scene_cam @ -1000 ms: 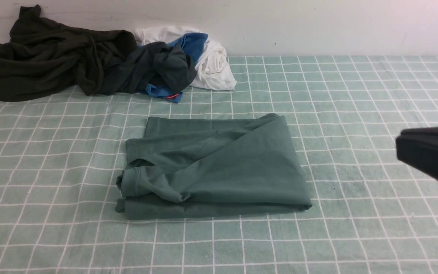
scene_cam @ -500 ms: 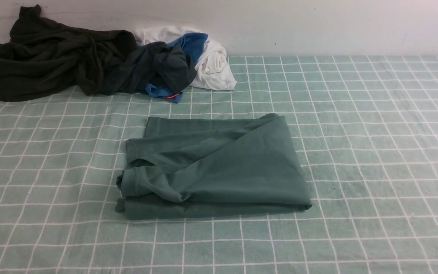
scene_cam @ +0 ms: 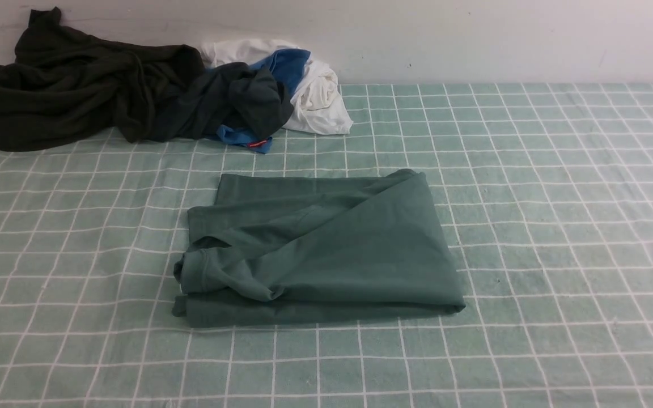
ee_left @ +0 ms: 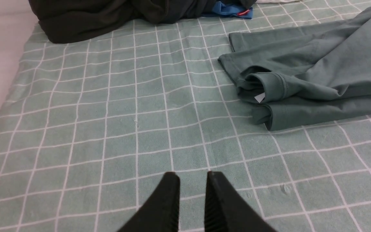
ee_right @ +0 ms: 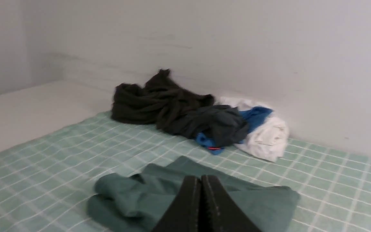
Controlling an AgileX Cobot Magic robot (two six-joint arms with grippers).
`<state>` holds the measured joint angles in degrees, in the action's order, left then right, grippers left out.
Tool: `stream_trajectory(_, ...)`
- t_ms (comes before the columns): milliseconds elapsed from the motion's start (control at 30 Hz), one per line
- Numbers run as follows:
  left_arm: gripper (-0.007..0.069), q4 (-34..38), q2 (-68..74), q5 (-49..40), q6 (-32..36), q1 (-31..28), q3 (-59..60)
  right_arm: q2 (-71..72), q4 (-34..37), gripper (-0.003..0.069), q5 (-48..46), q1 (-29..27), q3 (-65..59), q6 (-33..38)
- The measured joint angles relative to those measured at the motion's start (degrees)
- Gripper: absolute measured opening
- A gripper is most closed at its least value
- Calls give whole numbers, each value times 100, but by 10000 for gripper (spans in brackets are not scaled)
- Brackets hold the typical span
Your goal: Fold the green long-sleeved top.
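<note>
The muted teal-green cotton long-sleeved top [scene_cam: 321, 249] lies at frame centre loosely bunched and doubled over, so folding is still to be done. The left gripper [ee_left: 190, 180] hovers slightly parted and empty; the right gripper [ee_right: 201, 182] is pressed together, holding nothing.

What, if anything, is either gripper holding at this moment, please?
Nothing. The left gripper is slightly open over bare cloth; the right gripper is shut and empty. The green long-sleeved top lies loosely bunched, untouched.
</note>
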<state>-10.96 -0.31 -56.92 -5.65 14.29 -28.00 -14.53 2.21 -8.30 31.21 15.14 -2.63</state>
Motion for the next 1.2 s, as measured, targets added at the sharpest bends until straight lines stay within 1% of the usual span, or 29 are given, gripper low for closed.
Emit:
stream_trajectory(67,111,0,0,0,0,0,0,468,75,-14,225,-736,-614,0)
stream_trajectory(100,111,0,0,1,0,0,0,601,83,-14,259,-987,-795,-15)
stream_trajectory(167,111,0,0,1,0,0,0,929,90,-14,291,-1669,-1230,-84)
stream_trajectory(300,111,0,0,1,0,0,0,1359,42,-14,202,-2724,-1660,-288)
stream_trajectory(333,111,0,0,7,0,0,0,1429,11,-14,134,-2863,-1668,-329)
stream_trajectory(367,111,0,-5,7,0,0,0,1484,-57,-14,-64,-3139,-1668,-410)
stream_trajectory(400,111,0,-5,7,0,0,0,1493,-83,-14,-103,-3171,-1668,-416)
stream_trajectory(467,111,0,-11,7,0,0,0,1513,-183,-14,-504,-3440,-1668,-452)
stream_trajectory(533,111,-4,-15,7,0,0,0,1513,-252,-14,-796,-3538,-1668,-458)
stream_trajectory(667,111,-4,-17,7,0,0,0,1513,-257,-14,-1064,-3539,-1668,-471)
stream_trajectory(1200,111,-4,-22,7,0,0,0,1513,-257,-14,-1157,-3442,-1657,-471)
